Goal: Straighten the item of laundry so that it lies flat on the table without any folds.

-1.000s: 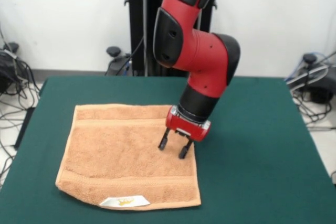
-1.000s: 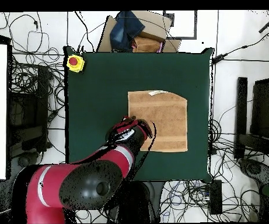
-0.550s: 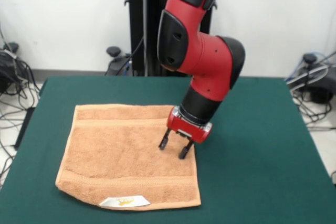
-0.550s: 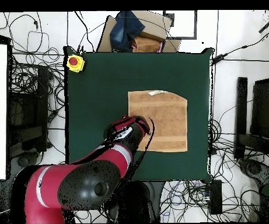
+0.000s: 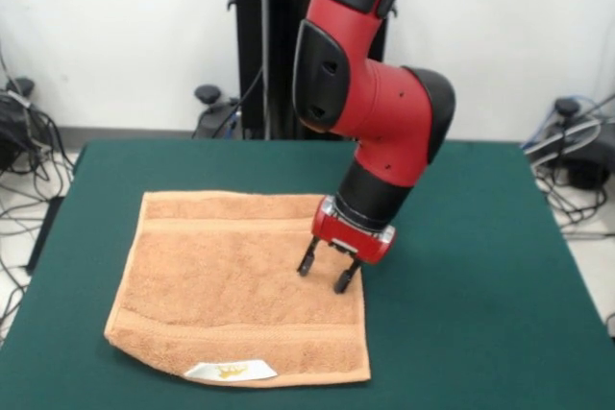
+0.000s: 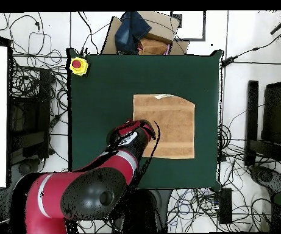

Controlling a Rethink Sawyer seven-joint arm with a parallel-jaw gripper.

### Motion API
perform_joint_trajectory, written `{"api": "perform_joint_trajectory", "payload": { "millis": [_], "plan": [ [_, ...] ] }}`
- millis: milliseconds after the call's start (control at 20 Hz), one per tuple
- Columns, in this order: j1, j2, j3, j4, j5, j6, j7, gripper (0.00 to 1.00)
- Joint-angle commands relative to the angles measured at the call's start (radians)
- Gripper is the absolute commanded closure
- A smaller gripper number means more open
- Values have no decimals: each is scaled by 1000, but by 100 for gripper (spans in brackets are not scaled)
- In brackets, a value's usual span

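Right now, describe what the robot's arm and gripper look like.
The arm is bulky and rounded, glossy red shells with black sections at the joints and a black oval inset on one side. It narrows to a black wrist ending in a red block. The gripper has two short, thin black fingers. No loose cables show on it.

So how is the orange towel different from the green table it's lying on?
The towel is orange-tan and fluffy; the table is dark green and smooth. The towel is small, and the table is far bigger, with green showing on every side. The towel carries a white label; the table top has none. Both are four-sided and lie flat.
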Motion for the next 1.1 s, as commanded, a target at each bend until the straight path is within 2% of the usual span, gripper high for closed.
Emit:
{"api": "perform_joint_trajectory", "payload": {
  "millis": [50,600,1100],
  "plan": [
    [16,5,202,-98,88,-30,110,0],
    [34,-22,229,-91,127,-27,118,0],
    [32,-34,236,-68,116,-37,103,0]
  ]
}}
